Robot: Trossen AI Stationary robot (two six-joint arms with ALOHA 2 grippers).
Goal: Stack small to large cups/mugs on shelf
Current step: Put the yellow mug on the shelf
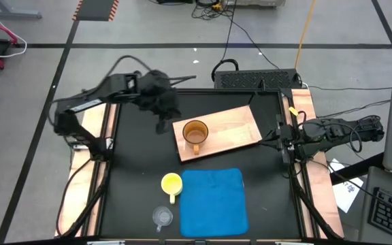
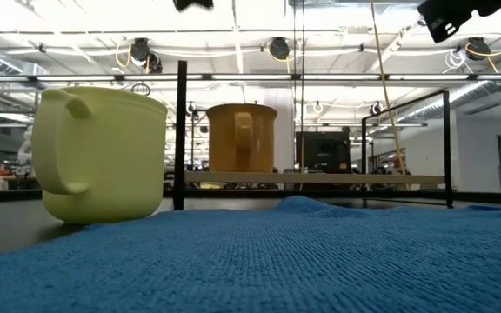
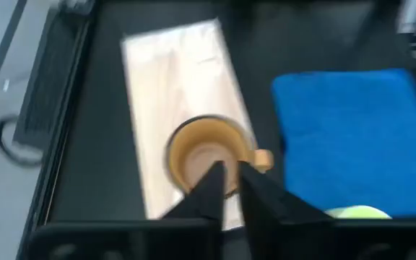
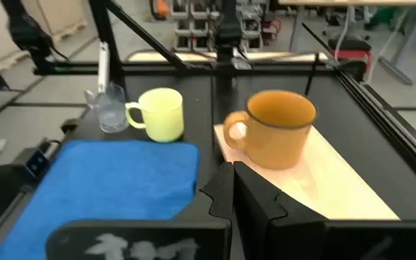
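Brown mug (image 1: pixel 195 133) on the shelf (image 1: pixel 240 127), yellow mug (image 1: pixel 171 184) and clear cup (image 1: pixel 162 216) near the blue mat (image 1: pixel 213 201), left end effector (image 1: pixel 160 127) empty and nearly shut beside the shelf, right end effector (image 4: pixel 231 189) shut; might bump the brown mug.

- the large mug (image 1: pixel 195 133) is set on the left end of the shelf (image 1: pixel 233 127).
- the mat (image 1: pixel 211 201) is laid in front of the shelf.
- the medium mug (image 1: pixel 171 184) is placed just left of the mat, with the small cup (image 1: pixel 162 217) in front of it.
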